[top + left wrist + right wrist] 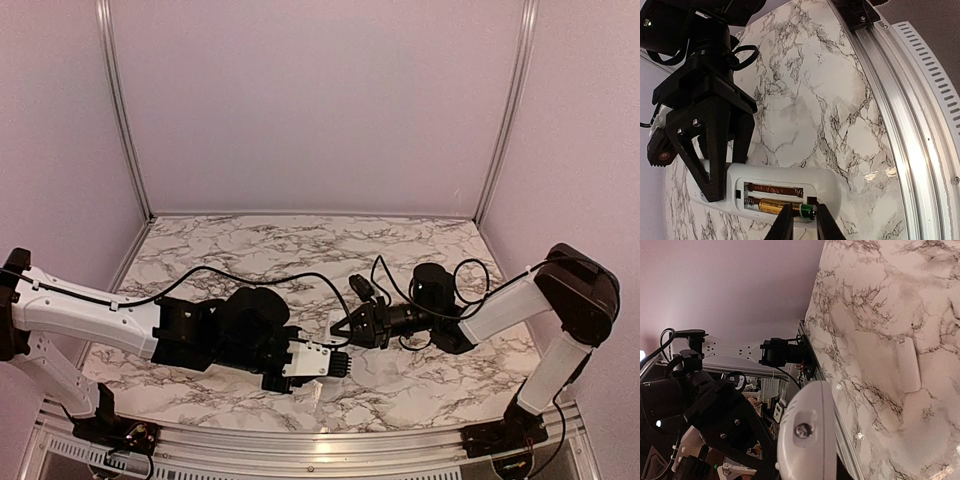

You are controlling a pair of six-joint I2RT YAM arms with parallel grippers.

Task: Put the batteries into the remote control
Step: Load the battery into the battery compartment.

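**Remote held open-side up, 2 batteries in the bay**

The left end effector (805, 223) has its 2 black fingers drawn close together, at the green end of a gold battery in the small white slim plastic remote control's open battery bay. In the bay lie 2 slim cylinder batteries side by side along the remote: a copper-coloured one (775, 190) in the far slot and a gold one with a green end (776, 206) in the near slot, next to the left fingers. The right end effector (725, 176) meets the remote's other end with its black triangular fingers nearly closed, 1 in front of the casing and 1 behind; I cannot tell whether they press on it. In the top view the 2 arms meet over the near middle of the white marble-patterned tabletop (250, 250). A white oblong plastic cover (908, 365) lies flat on the tabletop, apart from the remote
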